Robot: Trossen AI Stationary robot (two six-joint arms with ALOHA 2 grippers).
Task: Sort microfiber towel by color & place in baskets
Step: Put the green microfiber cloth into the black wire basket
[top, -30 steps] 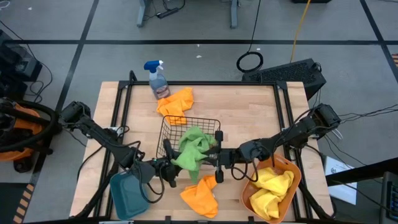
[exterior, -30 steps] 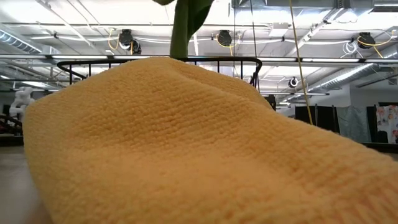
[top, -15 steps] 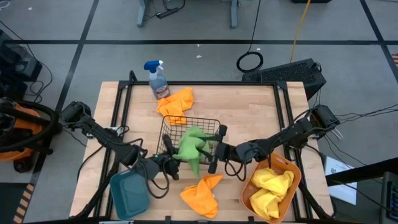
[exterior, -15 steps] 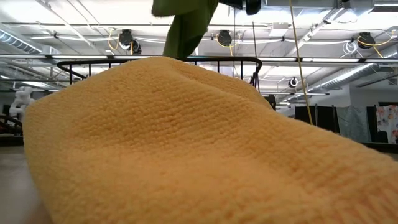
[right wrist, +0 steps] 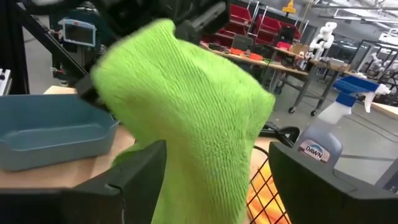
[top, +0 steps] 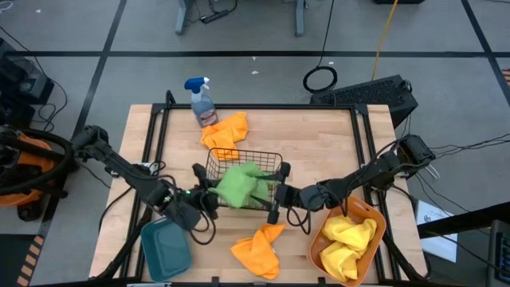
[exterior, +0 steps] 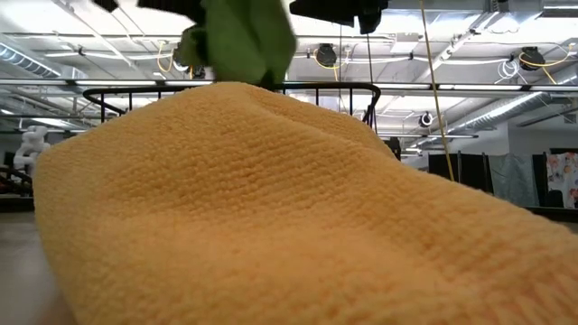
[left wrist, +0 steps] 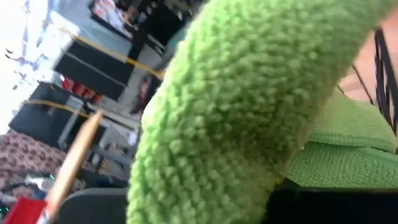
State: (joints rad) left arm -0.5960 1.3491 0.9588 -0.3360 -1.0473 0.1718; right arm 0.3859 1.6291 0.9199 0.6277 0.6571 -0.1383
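A green towel (top: 239,185) hangs bunched over the black wire basket (top: 263,156) at mid-table, and also shows in the low view as a green towel (exterior: 244,41). My left gripper (top: 203,196) is shut on its left end. My right gripper (top: 276,199) is open at the basket's right side. In its wrist view the green towel (right wrist: 186,118) stands between my right gripper's (right wrist: 217,186) fingers. One orange towel (top: 226,131) lies behind the basket. Another orange towel (top: 256,249) lies near the front edge. The teal tub (top: 165,249) sits front left, the orange tub (top: 368,217) front right. My left gripper holds the green towel by its left end (top: 217,191), coming level from the table's left. The towel itself fills the wrist view and hides the fingers. It hangs lifted above the basket, slack. My right gripper's open fingers flank the towel; whether they touch it I cannot tell.
Yellow towels (top: 347,239) fill the orange tub. A blue-capped spray bottle (top: 202,100) stands at the far left by the orange towel. The near orange towel (exterior: 271,208) fills almost all of the low view. Bare wood lies at the far right.
My left gripper has shut on the green towel and gone toward the far-left, drawing it up over the basket. The towel, which hung long toward the near edge, is now bunched above the basket. My right gripper has opened and stayed beside the basket.
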